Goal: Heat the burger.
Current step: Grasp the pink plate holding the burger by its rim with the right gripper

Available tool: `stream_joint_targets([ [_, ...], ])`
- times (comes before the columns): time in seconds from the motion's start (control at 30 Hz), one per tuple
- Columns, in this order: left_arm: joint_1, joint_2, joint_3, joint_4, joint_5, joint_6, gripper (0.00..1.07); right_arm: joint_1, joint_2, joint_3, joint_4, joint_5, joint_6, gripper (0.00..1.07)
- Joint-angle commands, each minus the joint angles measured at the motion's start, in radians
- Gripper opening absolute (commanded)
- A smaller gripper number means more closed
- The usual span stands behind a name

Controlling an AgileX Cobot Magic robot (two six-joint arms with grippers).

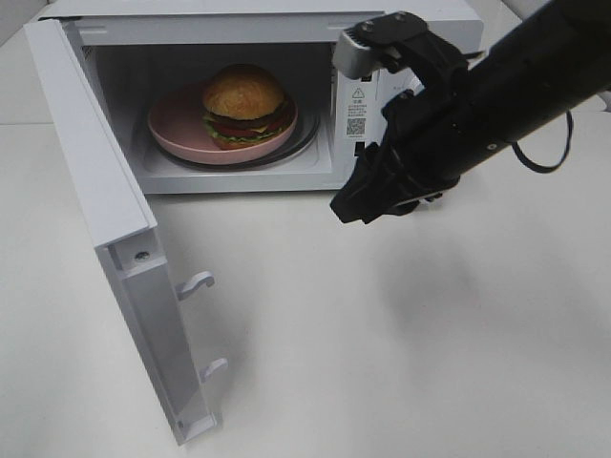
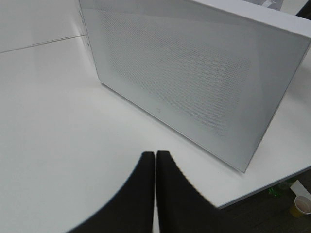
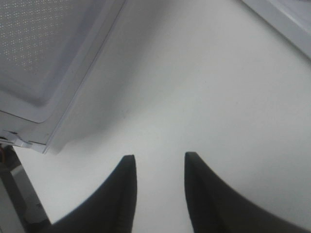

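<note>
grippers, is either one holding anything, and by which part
Nothing is held. The right gripper has its jaws apart with only table showing between them; the left gripper is shut on nothing. The burger sits on its plate inside the microwave.

You have a plain white table point(image 1: 430, 363) filling part of every view; its top is smooth, matt and unpatterned. From the left wrist camera you can see 1 thin seam point(image 2: 43, 43) running straight across the surface, where 2 panels seem to meet. In that same view the table's edge cuts across a corner, and beyond it you get a strip of dark floor point(image 2: 262, 216). On that floor stands 1 paper cup point(image 2: 302, 205), with a small green thing point(image 2: 275, 191) near it, too small to identify. The light is even and diffuse: you will find only soft, pale grey shadows point(image 1: 420, 277) with blurred edges on the tabletop.
</note>
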Motion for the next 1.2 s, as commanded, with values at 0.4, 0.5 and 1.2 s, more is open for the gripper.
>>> stream_joint_targets([
  [0.4, 0.0, -0.017, 0.003, -0.009, -0.01, -0.004, 0.0, 0.178, 0.133, -0.168, -0.285, -0.128, -0.059, 0.32],
  [0.5, 0.0, -0.017, 0.003, -0.009, -0.01, -0.004, 0.0, 0.21, 0.163, -0.195, -0.357, -0.146, -0.057, 0.32],
  [1.2, 0.0, -0.017, 0.003, -0.009, -0.01, -0.004, 0.0, 0.323, 0.33, -0.38, -0.68, -0.196, -0.052, 0.63],
])
